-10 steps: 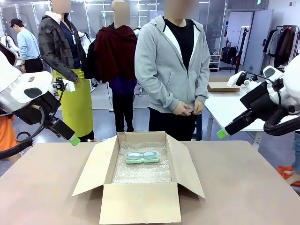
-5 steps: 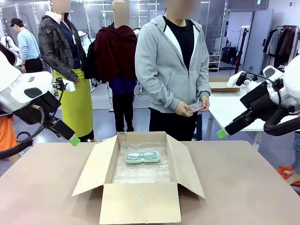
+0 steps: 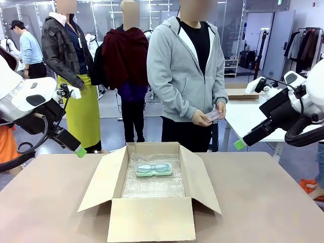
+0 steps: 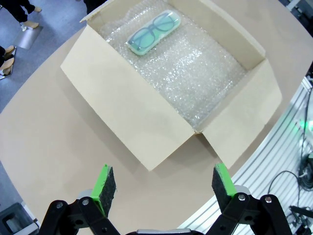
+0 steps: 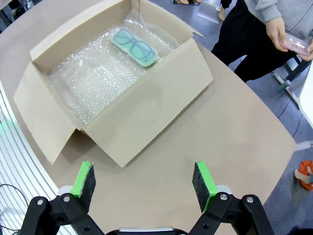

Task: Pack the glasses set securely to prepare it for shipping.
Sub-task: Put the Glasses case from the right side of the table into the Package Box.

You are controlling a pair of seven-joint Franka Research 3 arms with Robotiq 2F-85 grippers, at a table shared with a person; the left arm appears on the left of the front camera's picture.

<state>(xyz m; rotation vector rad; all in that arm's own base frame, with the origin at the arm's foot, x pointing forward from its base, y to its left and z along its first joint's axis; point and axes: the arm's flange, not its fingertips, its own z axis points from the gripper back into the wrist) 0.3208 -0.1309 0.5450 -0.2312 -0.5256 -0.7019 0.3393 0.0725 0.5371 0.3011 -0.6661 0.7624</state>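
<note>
Left claw [image 4: 164, 182] and right claw [image 5: 145, 180] both spread, empty; person [image 3: 187, 71] has just brought out pink case [image 3: 215, 115] (mint case [image 3: 154, 170] already in box [image 3: 152, 220]), likely boxed next.

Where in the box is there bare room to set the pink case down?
The bubble wrap between the mint green case and the near wall of the box is bare. That case takes the far end. The table outside both side flaps is bare too.
</note>
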